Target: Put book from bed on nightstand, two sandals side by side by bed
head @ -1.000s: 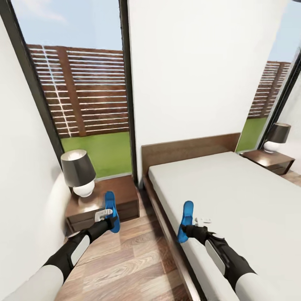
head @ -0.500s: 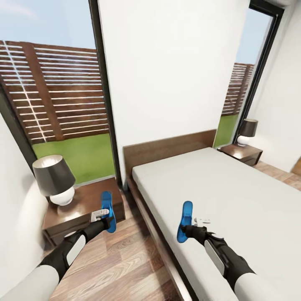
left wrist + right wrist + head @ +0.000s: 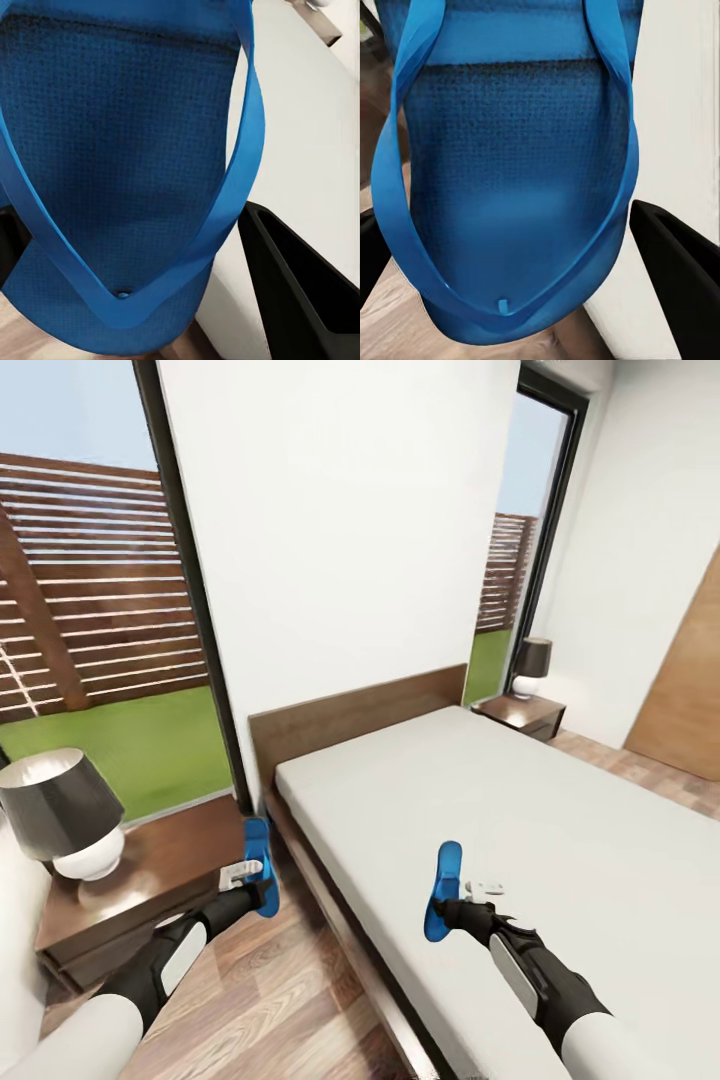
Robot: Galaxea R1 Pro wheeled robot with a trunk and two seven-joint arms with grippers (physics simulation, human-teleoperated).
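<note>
left gripper (image 3: pixel 240 877) clamped on one blue sandal (image 3: pixel 260 865), held upright, long axis near vertical, over the floor (image 3: pixel 300 1000) strip between the bed (image 3: pixel 520 830) frame and the near nightstand (image 3: pixel 150 880). right gripper (image 3: pixel 478 893) clamped on the other sandal (image 3: pixel 442 891), likewise upright, hanging over the bed's near edge, mattress side of the frame. in both wrist views, sole and strap (image 3: pixel 240 135) pressed between dark fingers (image 3: pixel 300 292), strap of the second (image 3: pixel 622 142) the same.

judged: left arm the nearer to the floor strip beside the bed; right sandal needing to cross back over the frame and down to lie alongside. long axes to be tipped flat and set parallel.

floor of brown planks, narrow by the bed. lamp (image 3: pixel 65 815) on the near nightstand. past the bed, a far nightstand (image 3: pixel 520 712) with its own lamp, white walls, tall windows (image 3: pixel 90 580) onto a slatted fence. no book to be made out on the mattress.
</note>
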